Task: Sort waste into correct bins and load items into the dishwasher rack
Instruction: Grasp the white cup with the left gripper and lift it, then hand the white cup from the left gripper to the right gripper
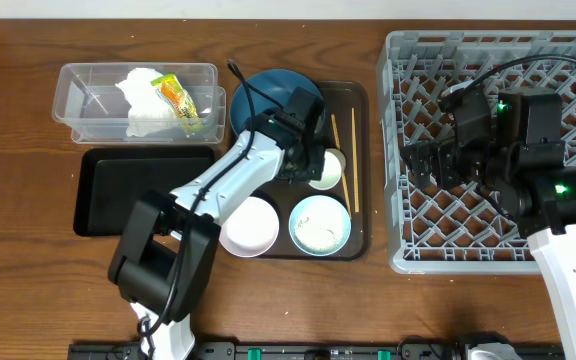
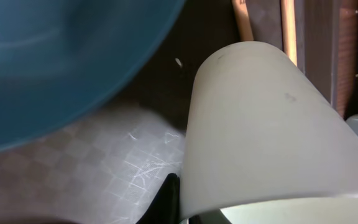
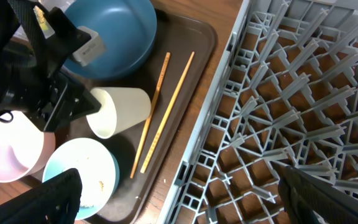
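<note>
My L gripper (image 1: 318, 165) pinches white cup (image 3: 120, 111) by rim. Light blue bowl (image 3: 82, 171) w/ rice bits (image 3: 98, 184) just beside it. R gripper (image 1: 418, 163) spread wide over rack (image 3: 291, 93). Clear tub (image 1: 88, 95), well apart from both: tissue (image 1: 140, 95), wrapper (image 1: 178, 100).

Even bright light; left wrist pic blurry, plate (image 2: 55, 56) out of focus

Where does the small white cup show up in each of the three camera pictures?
Overhead: the small white cup sits mid-frame on the brown tray.
Left wrist: the cup fills the right half.
Right wrist: the cup is left of centre.
Shared landmark: the chopsticks lie right beside it.
</note>
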Robot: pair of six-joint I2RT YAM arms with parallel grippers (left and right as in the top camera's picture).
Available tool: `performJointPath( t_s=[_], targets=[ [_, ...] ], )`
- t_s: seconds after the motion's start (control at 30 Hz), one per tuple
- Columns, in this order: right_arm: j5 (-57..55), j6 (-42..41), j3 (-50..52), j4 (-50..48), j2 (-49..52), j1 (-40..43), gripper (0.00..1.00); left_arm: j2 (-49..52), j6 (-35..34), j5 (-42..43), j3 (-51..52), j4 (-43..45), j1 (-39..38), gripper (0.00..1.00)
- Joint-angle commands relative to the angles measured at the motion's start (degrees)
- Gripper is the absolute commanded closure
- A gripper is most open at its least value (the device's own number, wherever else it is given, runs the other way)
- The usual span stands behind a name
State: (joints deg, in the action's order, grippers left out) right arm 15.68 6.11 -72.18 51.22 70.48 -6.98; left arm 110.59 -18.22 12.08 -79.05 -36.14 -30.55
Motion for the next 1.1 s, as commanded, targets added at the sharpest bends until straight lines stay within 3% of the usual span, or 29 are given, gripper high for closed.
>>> performJointPath(
  t_s=[0.0, 0.13, 0.33, 0.57, 0.63, 0.9, 1.07],
  targets=[
    [0.5, -0.3, -0.1, 0.0, 0.0, 0.6, 0.01, -1.2, -0.1, -0.8, -0.7, -0.4, 1.1, 0.94],
    [0.5, -0.5, -0.1, -0.2, 0.0, 0.6, 0.01, -4.0, 0.0, 1.2, -1.6, -0.9, 2.0, 0.94],
    [3.8, -4.4, 0.0, -3.1, 0.7, 0.6, 0.01, -10.0, 2.6, 17.8, -1.6, -2.4, 7.3, 0.94],
    [20.2, -4.3, 0.0, -9.0, 7.2, 0.6, 0.01, -13.5, 10.6, 43.6, -1.6, -6.8, 17.2, 0.94],
    [26.1, -4.3, 0.0, -11.5, 10.1, 0.6, 0.05, -13.5, 13.3, 50.1, -1.6, -8.0, 19.3, 0.94],
    [53.5, -1.5, 0.0, -24.4, 18.8, 0.6, 0.05, -13.5, 15.5, 62.5, -1.6, -9.0, 22.6, 0.94],
    [59.5, -1.3, 0.0, -29.2, 22.1, 0.5, 0.04, -13.5, 16.1, 69.3, -1.6, -8.8, 22.9, 0.94]
  ],
)
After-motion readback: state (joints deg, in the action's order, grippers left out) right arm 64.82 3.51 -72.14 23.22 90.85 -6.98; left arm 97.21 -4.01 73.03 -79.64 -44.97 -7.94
